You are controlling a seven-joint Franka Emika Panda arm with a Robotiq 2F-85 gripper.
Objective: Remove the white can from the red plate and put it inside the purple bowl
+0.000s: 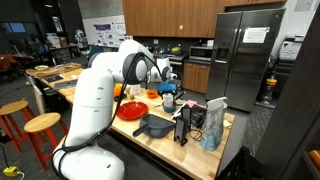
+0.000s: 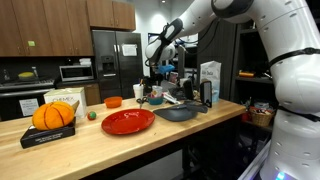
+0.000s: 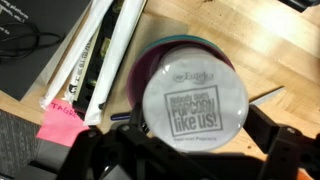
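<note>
One red plate [image 2: 127,122], one white can [image 3: 195,105], one purple bowl [image 3: 142,76].

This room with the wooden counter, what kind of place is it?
Most likely a shared kitchen in an office or lab. There is a steel fridge, a microwave below wooden cabinets, and in an exterior view posters hang on a wall beyond the work tables.
</note>
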